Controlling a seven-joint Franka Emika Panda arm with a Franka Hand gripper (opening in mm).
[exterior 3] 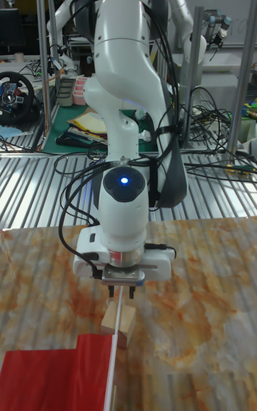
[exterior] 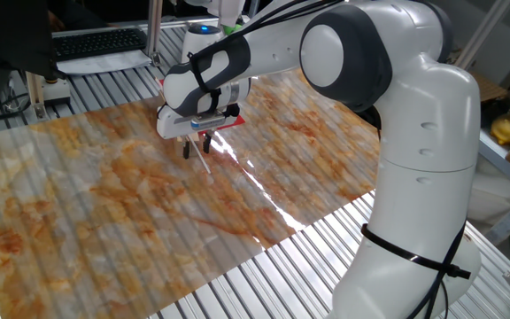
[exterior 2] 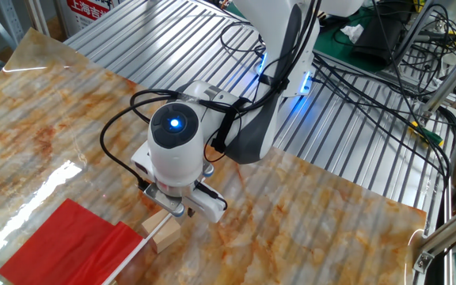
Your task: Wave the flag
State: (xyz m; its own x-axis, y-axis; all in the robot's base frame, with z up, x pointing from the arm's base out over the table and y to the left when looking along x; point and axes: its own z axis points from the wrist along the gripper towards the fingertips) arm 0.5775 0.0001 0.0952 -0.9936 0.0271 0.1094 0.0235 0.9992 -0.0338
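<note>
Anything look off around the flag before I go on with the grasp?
Nothing damaged or spilled. The flag lies flat on the marbled table, its white stick propped across a small wooden block. The gripper sits low over the stick at the block, fingers still apart.
</note>
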